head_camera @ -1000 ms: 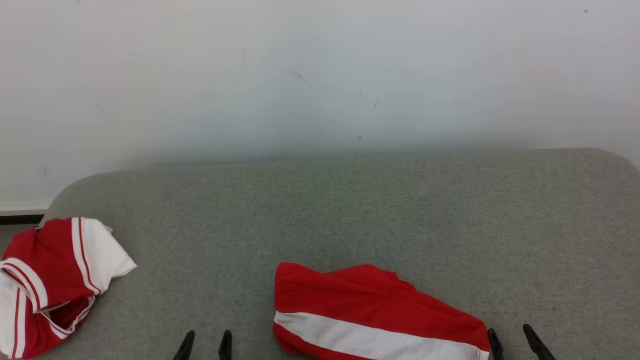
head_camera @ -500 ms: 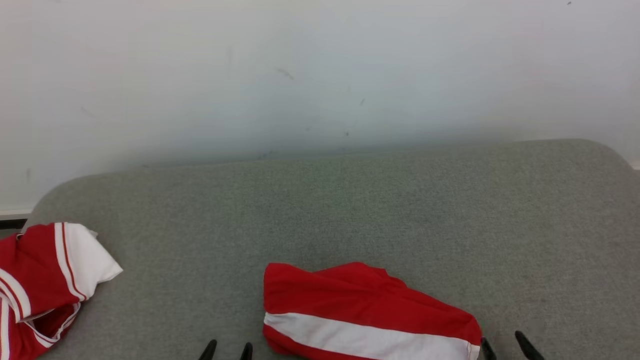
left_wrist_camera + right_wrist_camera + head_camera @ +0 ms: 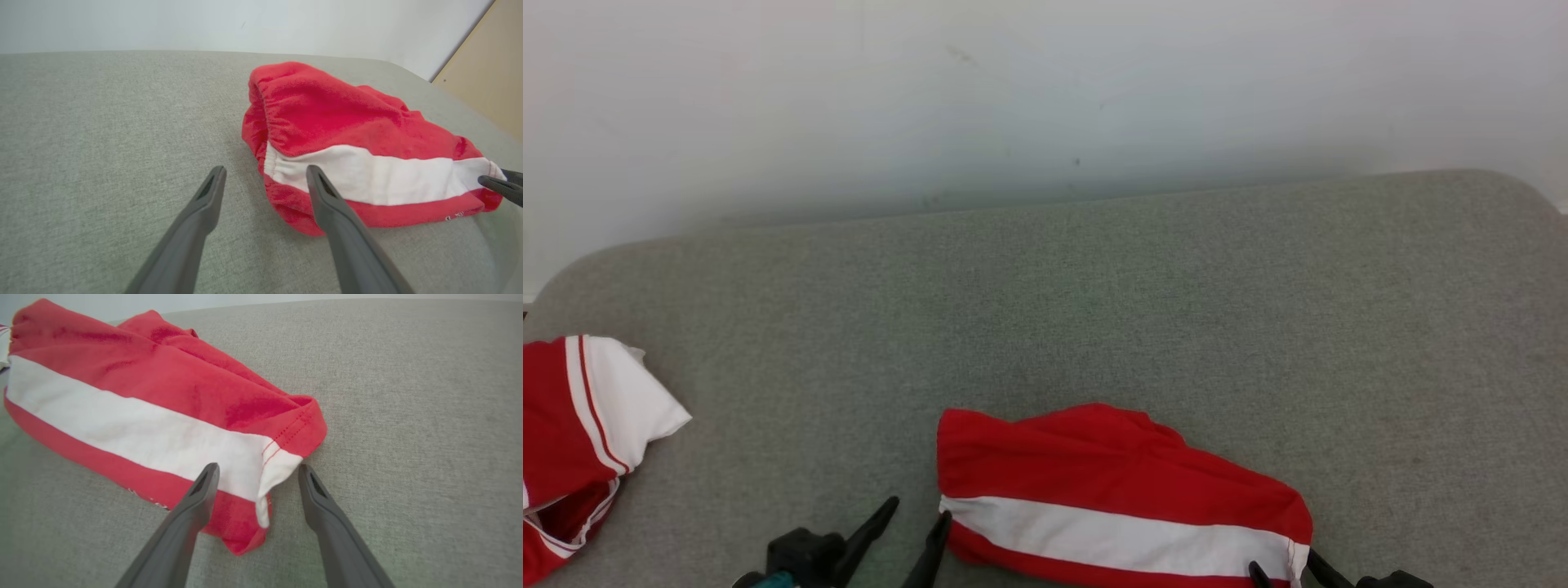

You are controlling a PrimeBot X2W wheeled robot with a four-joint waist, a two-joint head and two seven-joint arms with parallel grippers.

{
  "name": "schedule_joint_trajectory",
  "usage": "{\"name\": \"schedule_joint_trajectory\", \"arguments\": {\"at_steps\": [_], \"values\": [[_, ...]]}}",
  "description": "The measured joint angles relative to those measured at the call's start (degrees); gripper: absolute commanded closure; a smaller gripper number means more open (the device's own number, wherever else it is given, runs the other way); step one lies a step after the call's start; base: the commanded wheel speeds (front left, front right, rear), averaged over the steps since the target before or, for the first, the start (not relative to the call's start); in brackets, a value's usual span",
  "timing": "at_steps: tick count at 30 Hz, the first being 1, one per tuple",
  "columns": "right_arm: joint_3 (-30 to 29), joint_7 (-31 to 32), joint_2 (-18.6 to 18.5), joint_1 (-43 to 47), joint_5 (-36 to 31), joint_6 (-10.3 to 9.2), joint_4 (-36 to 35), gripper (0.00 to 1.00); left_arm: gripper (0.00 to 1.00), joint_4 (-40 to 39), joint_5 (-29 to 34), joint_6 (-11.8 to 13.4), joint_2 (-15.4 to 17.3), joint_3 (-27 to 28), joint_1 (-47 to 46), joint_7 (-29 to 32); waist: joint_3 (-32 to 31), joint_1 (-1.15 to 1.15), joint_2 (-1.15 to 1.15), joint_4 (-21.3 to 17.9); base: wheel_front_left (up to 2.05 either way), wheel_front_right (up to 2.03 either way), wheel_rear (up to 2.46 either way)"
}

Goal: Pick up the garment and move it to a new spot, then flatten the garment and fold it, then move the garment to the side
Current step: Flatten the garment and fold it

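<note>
On the left gripper (image 3: 265, 168) the two dark fingers stand spread wide with nothing pinched between them. One reaches over the gathered, elastic end of the garment (image 3: 1111, 474) and the other over bare grey fabric just beside it. I cannot tell whether that finger actually touches the cloth. The right gripper (image 3: 258, 466) is spread just as wide, and its fingers straddle the stitched hem corner at the garment's other end, where the white band folds over. The corner lies in the gap between them, not clamped. The garment is red with a broad white stripe along its length. It lies loosely bunched and creased near the front edge of the grey upholstered surface (image 3: 1094, 310), stretched between the two grippers. Well off to the robot's left, at the end of the same surface, sits a second crumpled piece of clothing (image 3: 572, 425), red and white with thin stripes, apart from both grippers. Behind the surface rises a pale wall (image 3: 1013, 82) with a few faint scuffs.
</note>
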Motion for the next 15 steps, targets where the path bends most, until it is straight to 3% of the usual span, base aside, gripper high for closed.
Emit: {"name": "schedule_joint_trajectory", "arguments": {"at_steps": [15], "values": [[4.42,-3.33,-0.53,-4.05,2.59,0.00,4.12,0.00,0.00,0.44,-10.65,-0.01,6.49,-10.83,-6.67,0.56,3.19,0.00,0.00,-0.01,0.00,0.00,0.00]]}}
